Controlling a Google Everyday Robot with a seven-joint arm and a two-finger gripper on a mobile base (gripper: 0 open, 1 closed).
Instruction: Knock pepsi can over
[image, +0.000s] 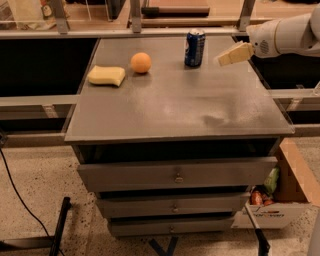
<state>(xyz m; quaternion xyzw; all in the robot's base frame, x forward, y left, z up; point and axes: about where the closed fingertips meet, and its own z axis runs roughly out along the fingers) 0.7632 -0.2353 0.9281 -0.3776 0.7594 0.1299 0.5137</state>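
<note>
The end effector (235, 54) hovers over the far right part of the tabletop (175, 110); I cannot tell whether it is wide or narrow. The pepsi can (195, 48) stands upright near it, to its left in the camera view, by the far edge. It is dark blue with a silver rim.

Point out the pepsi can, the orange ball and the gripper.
pepsi can (195, 48), camera view, blue side.
orange ball (141, 63), camera view, centre.
gripper (225, 58), camera view, tan tip, right of the can.

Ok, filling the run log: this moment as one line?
pepsi can upright, far side of cabinet top | gripper right of can, not touching | status: not yet knocked
</note>
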